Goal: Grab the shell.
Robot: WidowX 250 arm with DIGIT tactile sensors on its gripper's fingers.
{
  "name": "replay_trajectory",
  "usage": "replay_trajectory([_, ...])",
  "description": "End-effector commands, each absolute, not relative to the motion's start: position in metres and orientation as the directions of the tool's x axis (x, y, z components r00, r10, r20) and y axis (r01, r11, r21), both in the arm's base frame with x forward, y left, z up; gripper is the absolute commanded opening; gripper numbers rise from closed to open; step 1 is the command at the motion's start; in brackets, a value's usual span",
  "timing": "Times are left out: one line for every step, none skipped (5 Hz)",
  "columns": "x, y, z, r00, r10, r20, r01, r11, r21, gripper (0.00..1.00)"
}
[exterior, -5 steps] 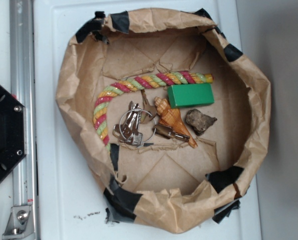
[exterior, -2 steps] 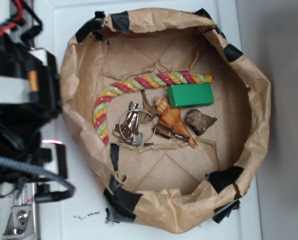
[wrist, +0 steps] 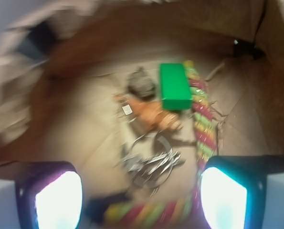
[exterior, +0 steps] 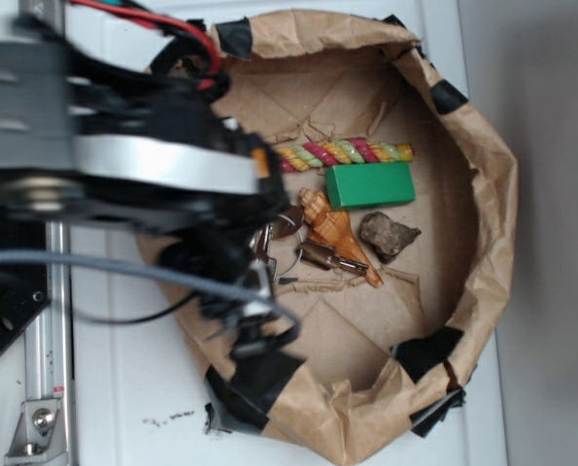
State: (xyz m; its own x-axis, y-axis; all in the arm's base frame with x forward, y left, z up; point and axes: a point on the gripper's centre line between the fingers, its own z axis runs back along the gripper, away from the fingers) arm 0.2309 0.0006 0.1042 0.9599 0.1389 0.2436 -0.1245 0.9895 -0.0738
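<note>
The shell (exterior: 335, 233) is orange-tan with pale ridges and lies in the middle of the brown paper bowl (exterior: 483, 175), its point toward the lower right. In the blurred wrist view the shell (wrist: 151, 113) is ahead of and below my gripper (wrist: 141, 198). The gripper is open, its two lit fingertips (wrist: 58, 200) wide apart with nothing between them, hovering over the keys (wrist: 151, 164). In the exterior view my arm (exterior: 143, 165) covers the bowl's left side and stops just left of the shell.
A green block (exterior: 369, 184) sits just above the shell and a dark-brown rock (exterior: 388, 235) to its right. The key bunch (exterior: 279, 243) touches the shell's left side. A multicoloured rope (exterior: 347, 152) curves along the back. The bowl's crumpled paper walls rise all round.
My arm has swung in from the left and now reaches over the left part of the bowl. The shell, block, rock and keys have not moved.
</note>
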Motion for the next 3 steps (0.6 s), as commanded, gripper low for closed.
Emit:
replay_trajectory([0.254, 0.008, 0.067, 0.966, 0.117, 0.23, -0.114, 0.993, -0.025, 1.0])
replay_trajectory([0.269, 0.007, 0.05, 0.974, 0.096, 0.203, -0.092, 0.995, -0.029, 1.0])
replay_trajectory([0.28, 0.011, 0.058, 0.97, 0.133, 0.205, -0.125, 0.991, -0.05, 1.0])
